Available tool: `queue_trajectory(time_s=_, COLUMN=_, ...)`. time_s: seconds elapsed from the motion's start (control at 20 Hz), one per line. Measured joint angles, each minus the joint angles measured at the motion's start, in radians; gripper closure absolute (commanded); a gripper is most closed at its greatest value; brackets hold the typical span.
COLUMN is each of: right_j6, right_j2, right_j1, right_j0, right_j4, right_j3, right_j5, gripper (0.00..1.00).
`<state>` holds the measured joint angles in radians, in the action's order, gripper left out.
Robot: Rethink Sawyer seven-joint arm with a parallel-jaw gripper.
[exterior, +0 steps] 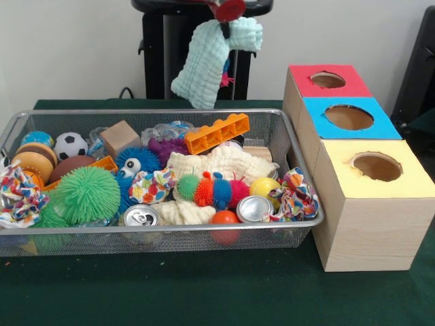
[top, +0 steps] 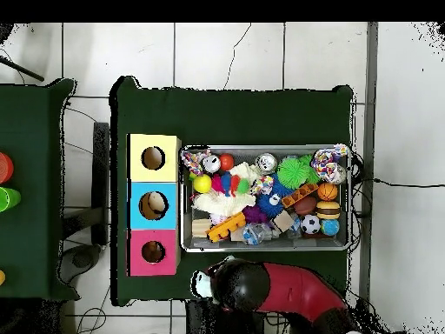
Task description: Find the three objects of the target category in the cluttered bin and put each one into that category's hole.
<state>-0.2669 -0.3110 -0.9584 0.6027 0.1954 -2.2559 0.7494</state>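
The green-covered counter (exterior: 204,292) is seen nearest the camera, bare in front of the wire bin (exterior: 163,234). Above the far edge of the bin, the end effector (exterior: 226,13) is being held high at the top of the front view, closed on a pale mint washcloth (exterior: 204,58) that is hanging down from it, clear of the bin. In the overhead view the cloth (top: 202,283) is showing just beside the arm's dark head, off the bin's edge on the robot's side.

Below, the bin is lying crowded: an orange toothed block (exterior: 217,134) is resting near the far wall, a cream cloth (exterior: 224,163) is lying in the middle, and a multicoloured spiky caterpillar (exterior: 211,190) is lying in front of it. Two drink cans (exterior: 141,216) are lying near the front wall, with a green spiky ball (exterior: 86,195) to one side. A soccer ball (exterior: 70,145) is sitting toward the far corner.

Beside the bin, three wooden boxes are standing in a row, touching: yellow-topped (exterior: 377,173), blue-topped (exterior: 348,119) and red-topped (exterior: 327,81), each with a round hole.
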Motion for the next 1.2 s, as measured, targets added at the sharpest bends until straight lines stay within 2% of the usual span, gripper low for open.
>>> queue_trajectory(time_s=0.5, right_j6=0.000, right_j2=-0.054, right_j1=0.054, right_j0=-0.003, right_j4=-0.017, right_j3=0.048, right_j5=0.002, gripper=1.00)
queue_trajectory(time_s=1.2, right_j6=0.000, right_j2=-0.054, right_j1=0.210, right_j0=-0.088, right_j4=-0.016, right_j3=0.260, right_j5=0.008, gripper=1.00)
